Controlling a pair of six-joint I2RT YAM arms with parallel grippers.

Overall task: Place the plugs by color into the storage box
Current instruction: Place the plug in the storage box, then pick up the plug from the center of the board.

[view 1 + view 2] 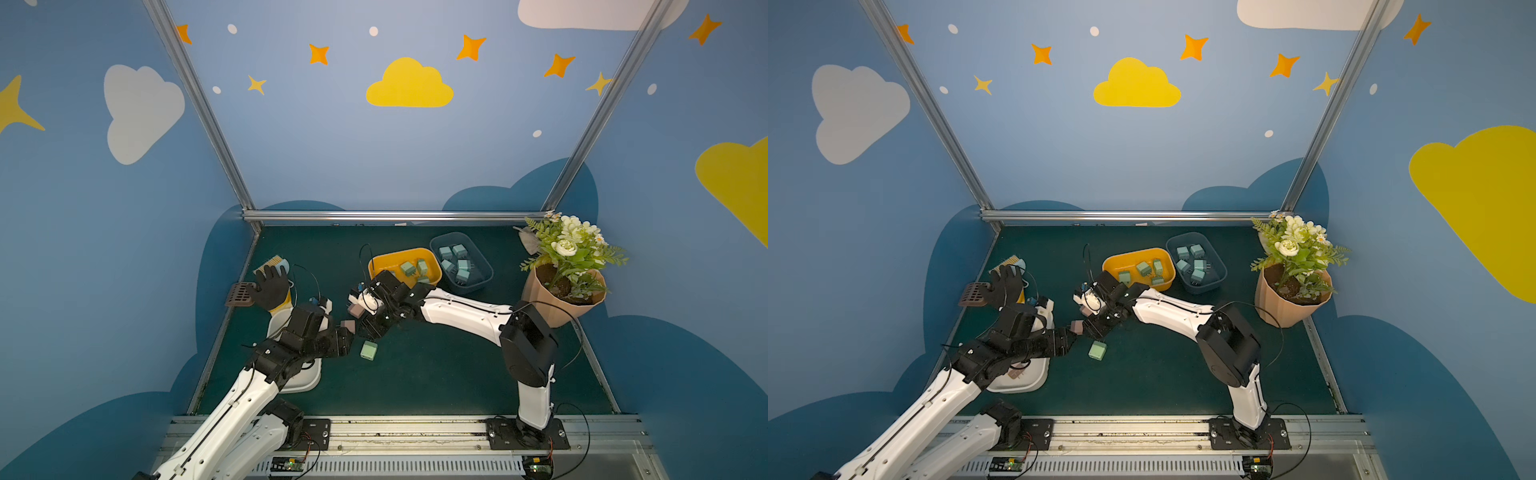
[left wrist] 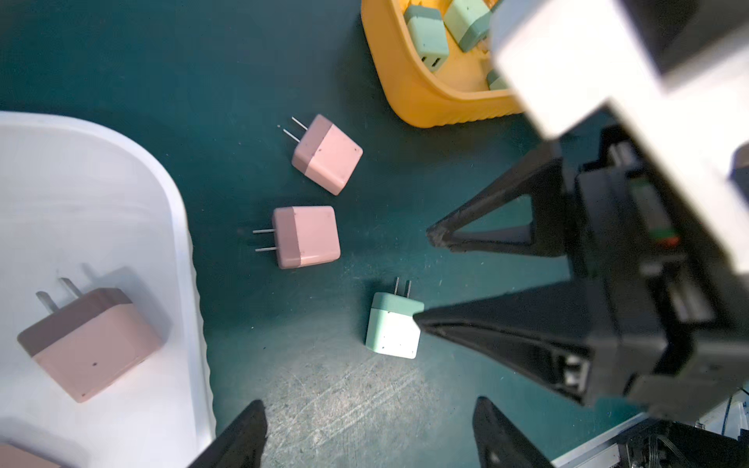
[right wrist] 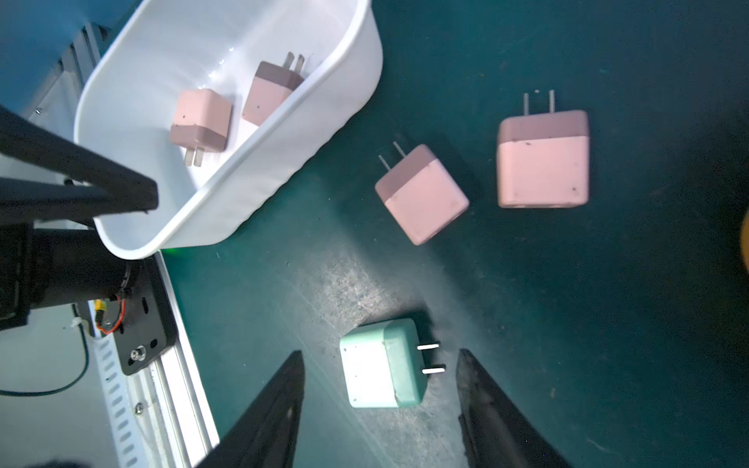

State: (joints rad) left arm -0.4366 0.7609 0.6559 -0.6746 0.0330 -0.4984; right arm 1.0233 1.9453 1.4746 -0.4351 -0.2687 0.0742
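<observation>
**Twin white-and-black arms on a rail**

The left arm (image 1: 232, 399) and the right arm (image 1: 461, 311) share one build: glossy white link shells joined by boxy black joint housings. Thin black cables loop along each. Black base plates (image 1: 528, 434) with silver screws sit on an aluminium rail (image 1: 415, 432). Both arms end in black, tapering fingers (image 3: 275, 405). Red and orange wires (image 3: 109, 320) show at the left base.

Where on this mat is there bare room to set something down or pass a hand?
Freest: the front stretch of mat between green plug, front rail and right arm base. Also the back strip between glove and yellow bin. Crowded: centre, where left pincer and right pincer hang among pink plugs by the white bin.
</observation>
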